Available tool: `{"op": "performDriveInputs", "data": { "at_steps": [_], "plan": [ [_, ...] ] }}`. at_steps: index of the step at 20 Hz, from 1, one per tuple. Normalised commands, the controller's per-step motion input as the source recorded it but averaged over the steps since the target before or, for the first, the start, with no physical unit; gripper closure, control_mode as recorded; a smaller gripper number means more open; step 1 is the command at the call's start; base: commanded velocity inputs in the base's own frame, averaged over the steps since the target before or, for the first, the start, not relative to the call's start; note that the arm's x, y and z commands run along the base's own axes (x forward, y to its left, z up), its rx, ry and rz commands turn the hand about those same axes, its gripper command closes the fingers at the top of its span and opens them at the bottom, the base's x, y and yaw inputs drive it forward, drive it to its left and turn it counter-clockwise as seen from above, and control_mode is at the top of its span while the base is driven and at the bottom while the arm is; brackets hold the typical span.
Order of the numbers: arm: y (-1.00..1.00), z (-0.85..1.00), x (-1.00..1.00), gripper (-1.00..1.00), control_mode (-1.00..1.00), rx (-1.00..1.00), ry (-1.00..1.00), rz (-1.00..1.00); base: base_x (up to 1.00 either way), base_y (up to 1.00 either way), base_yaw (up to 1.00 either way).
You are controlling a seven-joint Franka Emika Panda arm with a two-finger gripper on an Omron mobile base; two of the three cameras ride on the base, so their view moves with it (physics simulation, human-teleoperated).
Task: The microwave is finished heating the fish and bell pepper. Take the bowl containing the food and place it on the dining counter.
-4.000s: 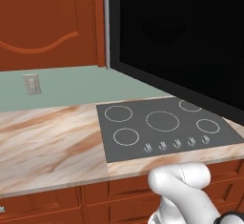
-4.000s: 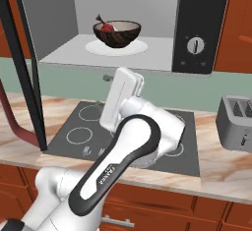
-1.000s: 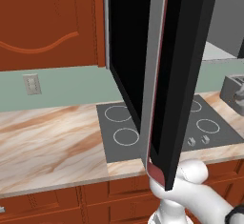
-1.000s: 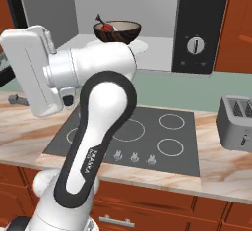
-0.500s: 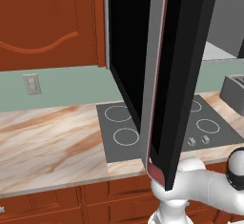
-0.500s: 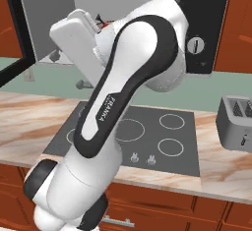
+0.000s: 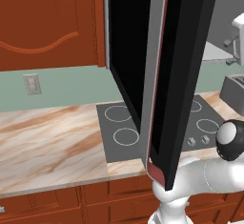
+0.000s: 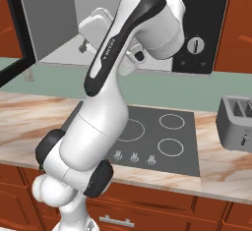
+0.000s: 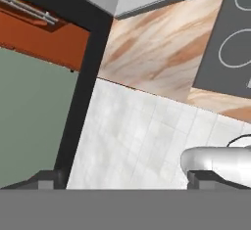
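My arm's shell (image 8: 106,122) is glossy white plastic with matt black joints. The microwave (image 7: 171,75) door shows glossy black glass in a brushed silver frame. The table (image 7: 52,142) looks like polished veined marble; the cooktop (image 8: 162,136) seems matt grey, perhaps glass. The toaster (image 8: 237,123) is dull grey metal.

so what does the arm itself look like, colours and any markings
The arm is glossy white with rounded, bulbous links and dark grey to black joints, including a black band over its upper elbow and dark caps at the lower joints. Small dark lettering runs along the upper link. In the hand view, the gripper shows two small dark grey, blocky finger tips.
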Motion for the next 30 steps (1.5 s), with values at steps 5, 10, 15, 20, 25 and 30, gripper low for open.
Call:
{"op": "performDriveInputs", "data": {
  "at_steps": [5,10,15,20,25,30],
  "plan": [
    [-0.02,-0.28,0.86,-1.00,-1.00,0.07,-0.16,-0.09,0.00,0.00,0.00],
    [0.00,0.24,0.47,-1.00,-1.00,0.12,-0.30,-0.44,0.00,0.00,0.00],
    [0.01,0.15,0.38,-1.00,-1.00,0.06,-0.20,-0.57,0.00,0.00,0.00],
    [0.23,-0.16,0.68,-1.00,-1.00,-0.02,0.00,-0.71,0.00,0.00,0.00],
    [0.14,-0.07,0.97,-1.00,-1.00,0.00,0.04,-0.46,0.00,0.00,0.00],
    [-0.02,0.20,0.69,-1.00,-1.00,0.13,0.18,-0.14,0.00,0.00,0.00]
  ]
}}
